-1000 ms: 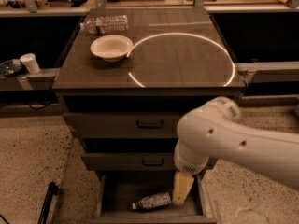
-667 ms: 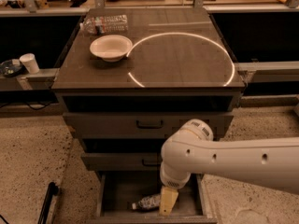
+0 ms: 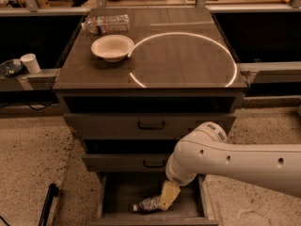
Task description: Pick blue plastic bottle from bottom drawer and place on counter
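Observation:
The blue plastic bottle (image 3: 148,205) lies on its side in the open bottom drawer (image 3: 117,197), its white cap pointing left. My gripper (image 3: 167,197) reaches down into the drawer from the right and sits over the bottle's right end, hiding that part. The counter (image 3: 188,55) is the dark cabinet top with a bright white arc.
A white bowl (image 3: 112,47) and a clear ribbed water bottle (image 3: 106,23) sit at the counter's back left. Two upper drawers with black handles (image 3: 151,125) are closed. A white paper cup (image 3: 31,62) stands on a ledge to the left. A black pole (image 3: 47,204) leans on the floor at lower left.
My arm has swung left and down, bringing the gripper from the drawer's right side onto the bottle's right end. The bottle has not visibly moved.

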You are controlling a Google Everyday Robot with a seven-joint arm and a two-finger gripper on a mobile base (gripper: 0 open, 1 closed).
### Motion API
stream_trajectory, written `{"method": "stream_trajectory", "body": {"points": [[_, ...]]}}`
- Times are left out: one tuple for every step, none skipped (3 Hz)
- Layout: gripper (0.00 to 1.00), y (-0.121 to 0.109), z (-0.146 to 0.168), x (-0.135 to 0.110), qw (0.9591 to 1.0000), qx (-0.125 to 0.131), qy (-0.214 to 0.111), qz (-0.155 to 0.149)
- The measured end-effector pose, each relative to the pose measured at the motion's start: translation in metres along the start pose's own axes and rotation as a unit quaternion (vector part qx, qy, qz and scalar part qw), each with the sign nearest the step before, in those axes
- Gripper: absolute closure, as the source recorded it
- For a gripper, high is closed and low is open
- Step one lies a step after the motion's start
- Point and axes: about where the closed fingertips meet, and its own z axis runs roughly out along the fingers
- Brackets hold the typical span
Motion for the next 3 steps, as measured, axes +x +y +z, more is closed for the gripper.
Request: {"method": "stream_trajectory", "body": {"points": [[0.0, 0.002, 0.029, -0.004, 0.9991, -0.015, -0.033, -0.021], [0.0, 0.022, 0.07, 0.006, 0.9961, -0.016, -0.078, -0.039], [0.0, 0.019, 0.073, -0.002, 0.9928, 0.005, -0.099, -0.066]]}}
